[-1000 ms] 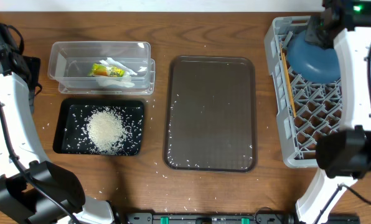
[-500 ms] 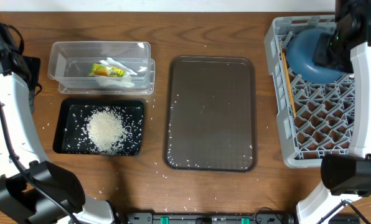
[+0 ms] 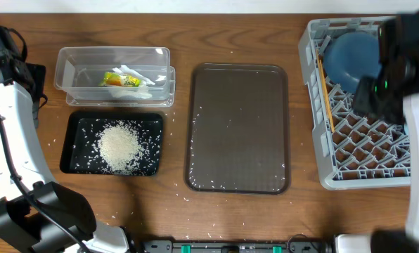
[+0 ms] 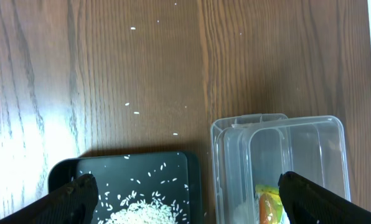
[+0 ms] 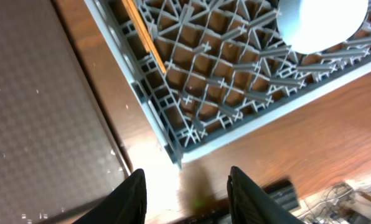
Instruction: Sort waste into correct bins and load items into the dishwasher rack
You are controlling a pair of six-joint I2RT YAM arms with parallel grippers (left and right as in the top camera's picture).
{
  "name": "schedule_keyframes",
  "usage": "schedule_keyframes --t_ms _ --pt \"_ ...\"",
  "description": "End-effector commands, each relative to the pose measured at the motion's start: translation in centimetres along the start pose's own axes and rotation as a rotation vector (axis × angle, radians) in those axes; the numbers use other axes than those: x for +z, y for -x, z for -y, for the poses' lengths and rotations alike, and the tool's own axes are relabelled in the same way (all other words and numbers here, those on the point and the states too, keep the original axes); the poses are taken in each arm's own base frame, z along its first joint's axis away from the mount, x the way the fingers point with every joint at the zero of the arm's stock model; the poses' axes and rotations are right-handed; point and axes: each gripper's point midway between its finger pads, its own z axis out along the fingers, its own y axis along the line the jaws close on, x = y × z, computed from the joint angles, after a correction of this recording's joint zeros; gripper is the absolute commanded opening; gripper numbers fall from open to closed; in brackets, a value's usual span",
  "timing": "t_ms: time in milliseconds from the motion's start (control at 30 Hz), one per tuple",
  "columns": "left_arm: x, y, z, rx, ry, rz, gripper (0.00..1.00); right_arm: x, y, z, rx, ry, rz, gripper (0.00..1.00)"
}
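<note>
Wooden table. Far left of the dishwasher rack, your left gripper hangs wide open. Your right gripper, fingers parted and empty, hovers over the rack; the dark-blue bowl sits inside the rack, apart from them.

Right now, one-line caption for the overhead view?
Rice in the black tray, wrapper in the clear container, dark-blue bowl and chopsticks in the grey rack.

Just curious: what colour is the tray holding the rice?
A black tray, clearest from overhead.
</note>
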Motion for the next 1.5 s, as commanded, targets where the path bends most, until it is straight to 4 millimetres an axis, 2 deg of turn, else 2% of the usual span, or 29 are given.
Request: schedule_keyframes --t_ms 0,67,100,133,267,400,500,667,800,867,1000,1100,1233,1333,1467 --pt "0.3 0.1 -0.2 0.011 0.017 0.005 0.95 2.3 -2.8 0.3 0.047 -0.009 -0.023 0.44" --pt "0.3 0.1 -0.2 0.011 0.017 0.005 0.95 4.2 -3.7 0.3 0.049 -0.01 -0.019 0.48" --pt "0.3 0.1 -0.2 0.011 0.017 0.005 0.95 5.1 -4.1 0.1 0.053 -0.001 -0.02 0.98" --pt "0.3 0.1 -0.2 0.011 0.017 0.005 0.95 6.1 -4.3 -0.3 0.069 0.012 -0.02 0.99" --pt "0.3 0.1 -0.2 0.011 0.017 0.005 0.95 10.1 -4.8 -2.5 0.157 0.091 -0.04 0.99" --pt "0.3 0.1 -0.2 0.011 0.017 0.005 0.95 12.9 -5.6 -4.5 0.21 0.175 -0.066 0.99" --pt "0.3 0.1 -0.2 0.011 0.017 0.005 0.95 14.4 -6.4 -5.0 0.211 0.201 -0.084 0.99" --pt "0.3 0.1 -0.2 0.011 0.017 0.005 0.95 15.6 -8.0 -4.7 0.207 0.182 -0.125 0.99" --pt "0.3 0.1 -0.2 0.011 0.017 0.005 0.95 15.7 -9.6 -3.8 0.18 0.138 -0.183 0.99" --pt "0.3 0.1 -0.2 0.011 0.017 0.005 0.95 15.7 -9.5 -3.9 0.171 0.144 -0.175 0.99" --pt "0.3 0.1 -0.2 0.011 0.017 0.005 0.95 15.4 -7.0 -6.0 0.098 0.229 -0.065 0.99" --pt "0.3 0.1 -0.2 0.011 0.017 0.005 0.95 14.4 -4.6 -8.7 0.002 0.336 0.062 0.99" --pt "0.3 0.1 -0.2 0.011 0.017 0.005 0.95 13.0 -2.8 -11.0 -0.062 0.398 0.172 0.99" --pt "0.3 0.1 -0.2 0.011 0.017 0.005 0.95 12.3 -2.3 -11.5 -0.083 0.407 0.22 0.99" --pt "0.3 0.1 -0.2 0.011 0.017 0.005 0.95 10.5 -1.6 -10.9 -0.081 0.396 0.295 0.99"
